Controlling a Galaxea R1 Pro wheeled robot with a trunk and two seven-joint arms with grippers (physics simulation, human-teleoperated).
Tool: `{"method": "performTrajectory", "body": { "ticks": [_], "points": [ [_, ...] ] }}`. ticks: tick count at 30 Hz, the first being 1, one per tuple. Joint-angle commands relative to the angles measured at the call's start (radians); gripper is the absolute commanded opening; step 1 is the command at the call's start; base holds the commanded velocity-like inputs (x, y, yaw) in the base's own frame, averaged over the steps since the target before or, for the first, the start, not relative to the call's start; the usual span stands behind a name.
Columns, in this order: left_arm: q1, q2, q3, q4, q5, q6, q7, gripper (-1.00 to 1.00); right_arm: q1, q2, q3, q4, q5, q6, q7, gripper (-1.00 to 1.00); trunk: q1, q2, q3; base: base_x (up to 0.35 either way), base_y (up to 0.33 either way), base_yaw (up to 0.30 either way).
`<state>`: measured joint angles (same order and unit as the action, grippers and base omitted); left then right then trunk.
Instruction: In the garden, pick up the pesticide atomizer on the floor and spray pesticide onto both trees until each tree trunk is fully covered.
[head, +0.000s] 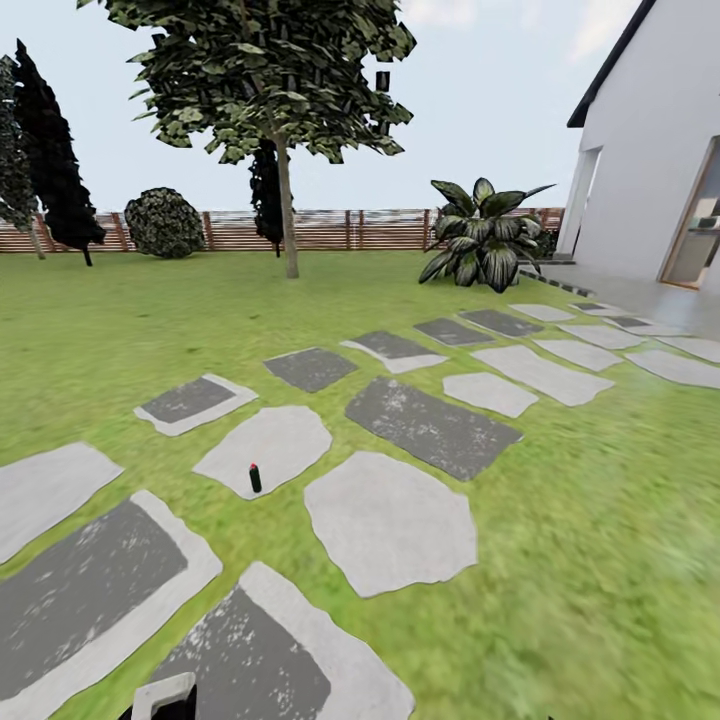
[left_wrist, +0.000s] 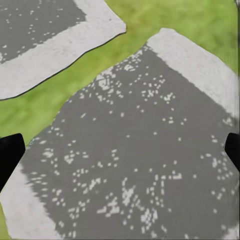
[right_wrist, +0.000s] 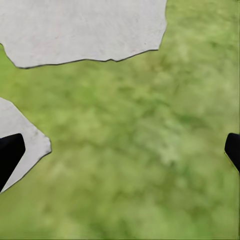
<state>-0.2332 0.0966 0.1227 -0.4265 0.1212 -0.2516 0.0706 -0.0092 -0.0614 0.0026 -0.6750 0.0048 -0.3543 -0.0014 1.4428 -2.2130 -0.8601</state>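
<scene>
— Atomizer's position?
— Atomizer (head: 255, 478) stands upright on a pale paving slab (head: 265, 447), well ahead of me, slightly left of centre.
— End effectors?
— Left end effector (left_wrist: 120, 150) and right end effector (right_wrist: 120, 150) both spread wide, empty. Left arm judged nearer.

Grey stepping stones (head: 390, 520), white house (head: 650, 150), broad-leaved plant (head: 485, 245).

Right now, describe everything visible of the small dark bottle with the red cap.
The pesticide atomizer is a small slim bottle, dark-bodied with a red top, too small for finer detail. It stands upright on the near edge of a pale grey paving stone, close to the grass. Nothing else touches it.
</scene>
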Motion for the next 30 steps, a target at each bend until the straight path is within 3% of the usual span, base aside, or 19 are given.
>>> {"method": "performTrajectory", "body": {
  "ticks": [1, 30],
  "points": [
    [0.0, 0.0, 0.0, 0.0, 0.0, 0.0, 0.0, 1.0, 0.0, 0.0, 0.0, 0.0, 0.0, 0.0, 0.0, 1.0, 0.0, 0.0, 0.0, 0.303, -0.135, 0.0],
    [0.0, 0.0, 0.0, 0.0, 0.0, 0.0, 0.0, 1.0, 0.0, 0.0, 0.0, 0.0, 0.0, 0.0, 0.0, 1.0, 0.0, 0.0, 0.0, 0.303, -0.135, 0.0]
  ]
}}
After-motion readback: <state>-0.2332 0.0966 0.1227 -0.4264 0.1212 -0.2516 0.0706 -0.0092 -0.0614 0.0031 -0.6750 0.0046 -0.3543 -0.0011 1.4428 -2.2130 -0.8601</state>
